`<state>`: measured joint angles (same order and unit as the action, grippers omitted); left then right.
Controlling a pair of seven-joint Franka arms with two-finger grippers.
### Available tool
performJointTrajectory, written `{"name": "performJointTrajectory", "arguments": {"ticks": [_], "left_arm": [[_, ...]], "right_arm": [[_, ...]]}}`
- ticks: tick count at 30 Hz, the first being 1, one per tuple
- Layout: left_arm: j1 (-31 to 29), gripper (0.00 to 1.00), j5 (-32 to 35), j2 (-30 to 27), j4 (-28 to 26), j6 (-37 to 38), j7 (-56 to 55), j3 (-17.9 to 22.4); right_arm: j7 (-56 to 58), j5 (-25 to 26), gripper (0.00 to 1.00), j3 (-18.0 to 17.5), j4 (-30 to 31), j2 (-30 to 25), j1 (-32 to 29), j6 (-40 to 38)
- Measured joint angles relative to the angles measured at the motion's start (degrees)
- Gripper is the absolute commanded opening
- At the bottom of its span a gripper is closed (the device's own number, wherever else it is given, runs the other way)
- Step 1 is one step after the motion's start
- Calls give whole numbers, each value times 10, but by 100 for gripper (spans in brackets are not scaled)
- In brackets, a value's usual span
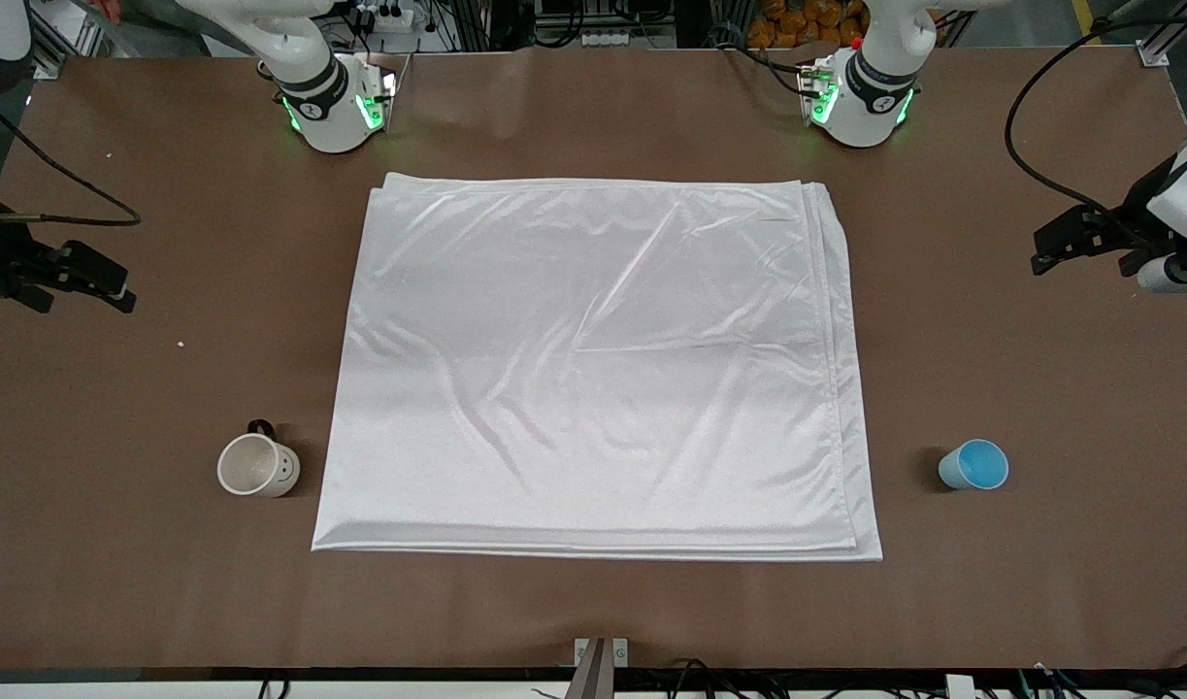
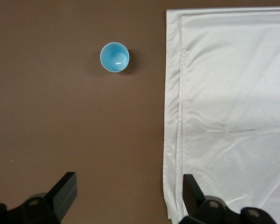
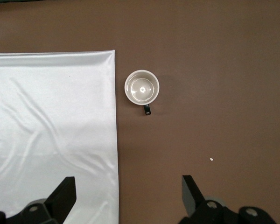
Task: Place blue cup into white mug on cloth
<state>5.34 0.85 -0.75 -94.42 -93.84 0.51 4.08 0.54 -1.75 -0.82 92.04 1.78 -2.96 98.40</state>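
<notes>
A brown table (image 1: 117, 582) fills nearly the whole front view, with racks and cables seen along the upper edge of the frame. The cloth (image 1: 593, 369) is spread flat at the centre of the frame, creased, its layered edges shown along the side toward the left arm's end. Bare brown surface is left all round it, widest at both ends of the table.

The white mug (image 1: 257, 465) is stood upright in the lower left of the frame, just beside the cloth's edge, not on it, its black handle turned away from the front camera. The blue cup (image 1: 974, 464) is stood upright in the lower right, apart from the cloth.

The left gripper (image 2: 129, 193) is held high over the cloth's edge, fingers spread, nothing gripped. The right gripper (image 3: 129, 195) is likewise spread and empty over the cloth's edge at the right arm's end.
</notes>
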Motion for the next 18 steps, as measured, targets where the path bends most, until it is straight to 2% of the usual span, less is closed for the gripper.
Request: {"name": "performJointTrajectory", "arguments": {"ticks": [18], "left_arm": [[-2, 100, 1, 18, -2, 0, 0, 1]], "right_arm": [[0, -1, 100, 0, 3, 8, 0, 1]]}}
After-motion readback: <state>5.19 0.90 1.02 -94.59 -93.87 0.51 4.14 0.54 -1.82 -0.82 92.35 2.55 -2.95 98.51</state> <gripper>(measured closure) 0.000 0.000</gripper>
